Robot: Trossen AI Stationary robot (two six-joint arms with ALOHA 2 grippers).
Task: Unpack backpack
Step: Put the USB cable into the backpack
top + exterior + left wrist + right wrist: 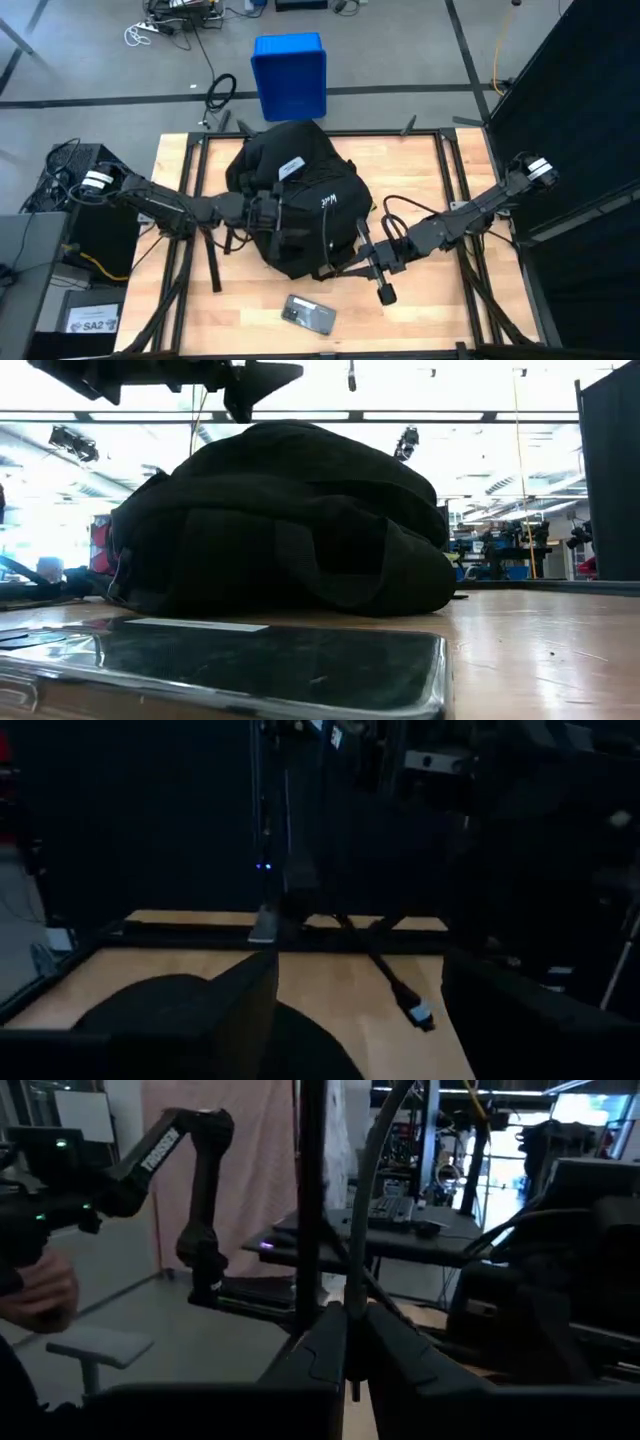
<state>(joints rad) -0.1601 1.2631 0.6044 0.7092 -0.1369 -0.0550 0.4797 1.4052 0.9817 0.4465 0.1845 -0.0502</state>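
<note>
The wooden table (440,180), pale planks in a dark metal frame, carries the backpack (300,205): a big rounded mound of soft black fabric at its centre. My left gripper (268,212) rests over its left flank; whether those fingers are spread I cannot tell. My right gripper (372,268), fingers pressed together, hangs beside the bag's right edge. Nearer the front lies a flat, glossy phone (308,314).

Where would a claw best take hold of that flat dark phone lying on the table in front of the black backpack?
Probably across the narrow width of the flat dark glossy phone, from straight above. It lies flat on the wooden table with bare space around it, clear of the large rounded black fabric backpack, so only its thin long edges offer a hold.
</note>
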